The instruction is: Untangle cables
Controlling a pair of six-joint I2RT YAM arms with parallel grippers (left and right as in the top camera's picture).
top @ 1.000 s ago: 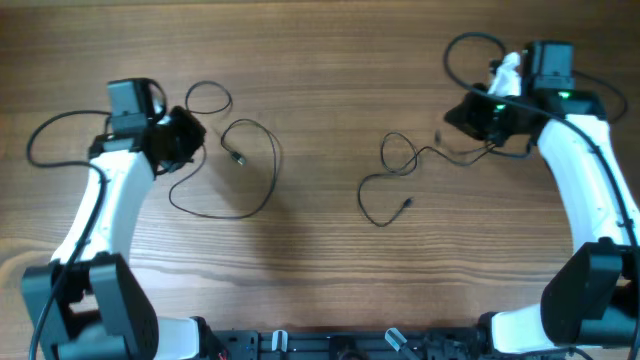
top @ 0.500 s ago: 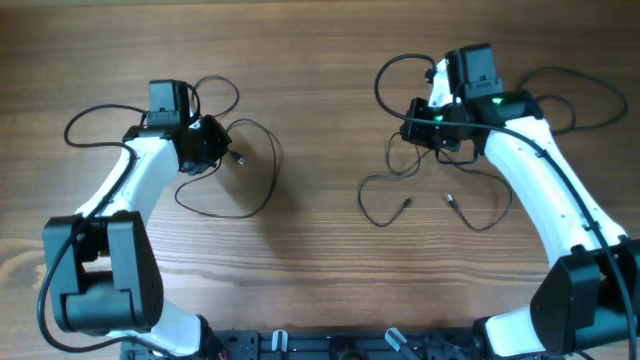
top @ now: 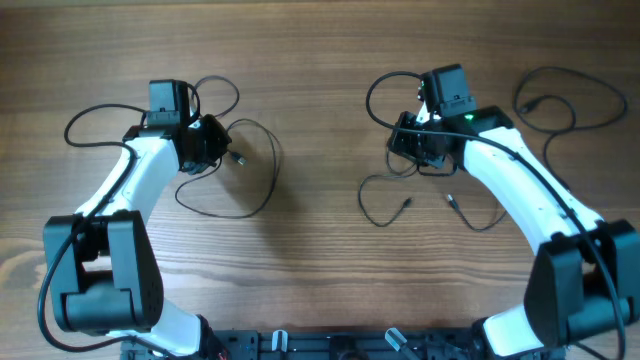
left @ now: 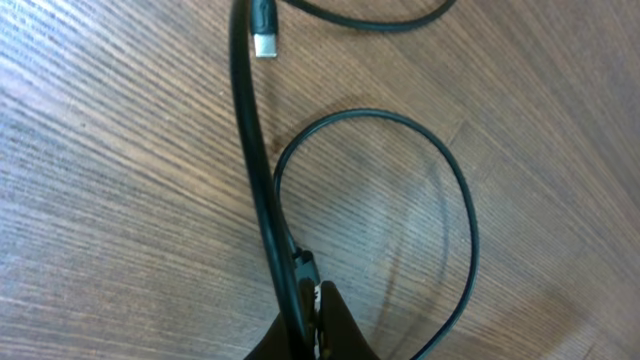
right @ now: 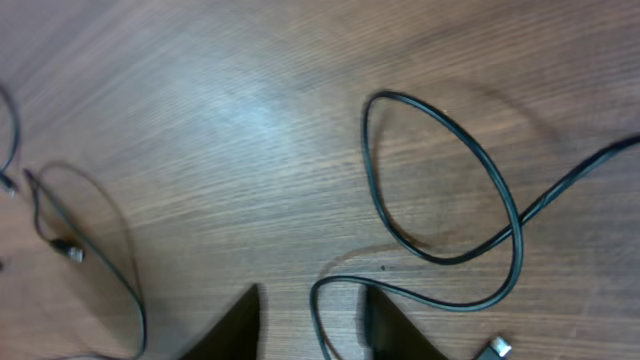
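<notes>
Three black cables lie apart on the wooden table. The left cable [top: 262,185] curls in a wide loop with a plug [top: 238,158] beside my left gripper [top: 207,146]. In the left wrist view, that gripper [left: 311,300] is shut on the left cable [left: 247,130], whose silver plug [left: 265,44] lies ahead. The middle cable [top: 372,187] loops below my right gripper [top: 412,147], with loose plug ends [top: 452,200] nearby. Seen from the right wrist, the right gripper [right: 312,318] is open, and a bend of the cable [right: 445,255] lies between its fingers [right: 243,322], untouched.
Thicker black robot wires arc beside each arm; the far right [top: 565,95] loop is a loose cable. The arms' bases and a black rail [top: 330,345] line the table's near edge. Bare wood [top: 320,80] lies between the left and middle cables.
My right arm swung left from the table's right side to the middle cable, and its jaws opened, letting go of the cable. My left gripper shifted slightly right, still shut.
</notes>
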